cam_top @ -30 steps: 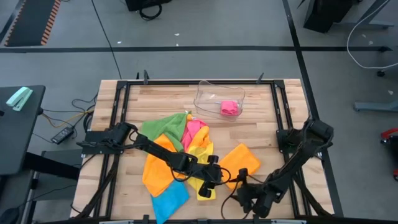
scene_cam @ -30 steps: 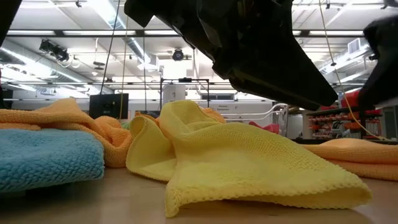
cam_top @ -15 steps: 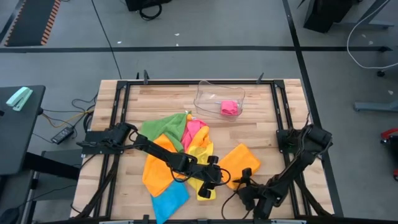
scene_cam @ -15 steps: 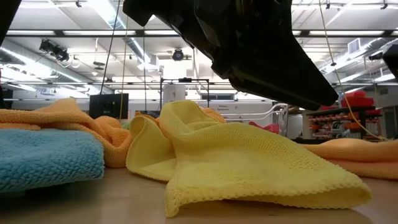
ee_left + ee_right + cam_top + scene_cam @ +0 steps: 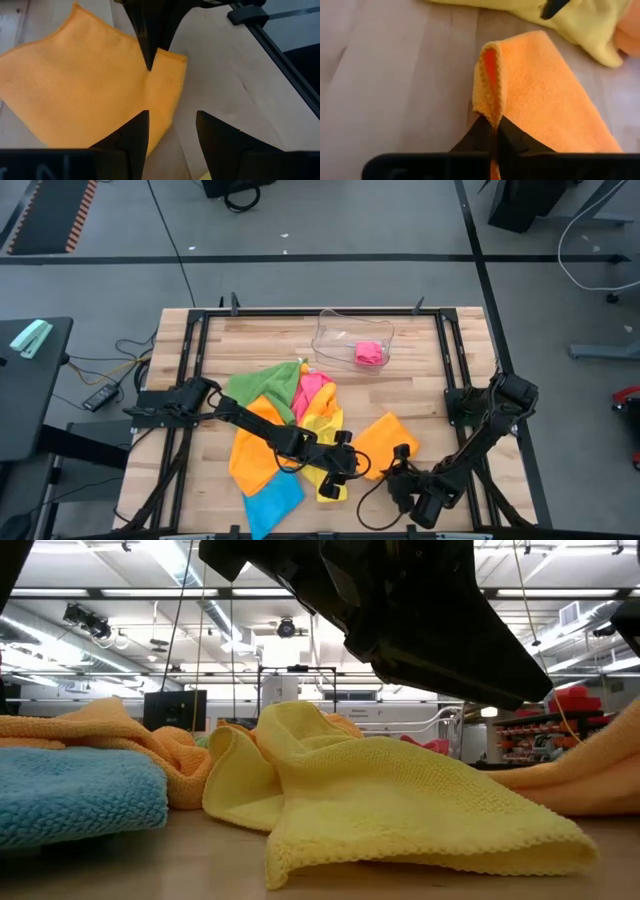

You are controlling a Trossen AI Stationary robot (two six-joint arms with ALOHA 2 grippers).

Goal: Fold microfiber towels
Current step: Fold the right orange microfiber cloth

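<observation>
The right gripper's [image 5: 494, 131] two dark fingers are pinched together on the near corner of a soft orange microfiber towel [image 5: 385, 437], lifting that edge off the wood so it folds over itself; the rest of the cloth lies flat at the near right of the table. The left gripper [image 5: 172, 131] has its fingers spread apart with nothing between them, hovering just to the left of that same orange towel, above the yellow microfiber towel [image 5: 325, 442].

Farther left lies a loose heap: a second orange cloth [image 5: 250, 455], a blue microfiber towel [image 5: 270, 500] at the near edge, a green microfiber towel [image 5: 262, 383] and a pink microfiber towel [image 5: 312, 388] on the far side of the pile. All rest on the pale wooden slatted table [image 5: 260, 340]. At the far middle stands a clear plastic tray [image 5: 335, 332] holding a folded pink cloth [image 5: 370, 353].
</observation>
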